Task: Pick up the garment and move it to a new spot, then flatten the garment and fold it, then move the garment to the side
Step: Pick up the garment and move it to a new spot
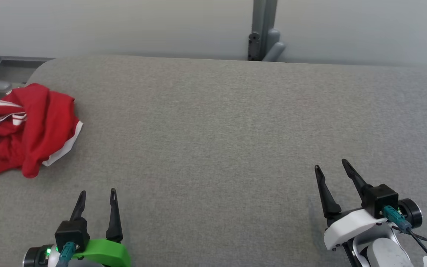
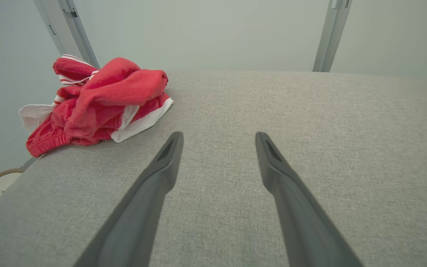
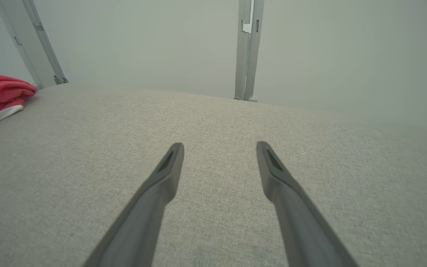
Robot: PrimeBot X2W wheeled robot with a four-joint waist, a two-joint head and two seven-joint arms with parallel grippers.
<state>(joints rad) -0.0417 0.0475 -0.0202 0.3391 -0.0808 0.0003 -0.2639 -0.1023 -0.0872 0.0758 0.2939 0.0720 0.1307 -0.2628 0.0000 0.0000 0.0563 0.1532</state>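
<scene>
Head view: garment (image 1: 28, 126) crumpled in a heap by the counter's (image 1: 217, 129) far-left corner, at the left edge. Left end effector (image 1: 98, 191) at the near edge, fingers apart, empty. Right end effector (image 1: 330, 164) toward the near-right, fingers apart, empty, well apart from the heap. Left wrist view: heap lies ahead-left of the fingers, not touching; bunched, no clear long axis; left arm nearer, likely picks. Right wrist view: garment's red-and-white edge far left. Striped trim shows; no writing readable.

your garment (image 1: 32, 126) red, white hems, red-white striped trim, desk (image 1: 213, 148) plain grey weave, left gripper (image 1: 98, 191) green-bodied, right gripper (image 1: 330, 164) white-bodied
</scene>
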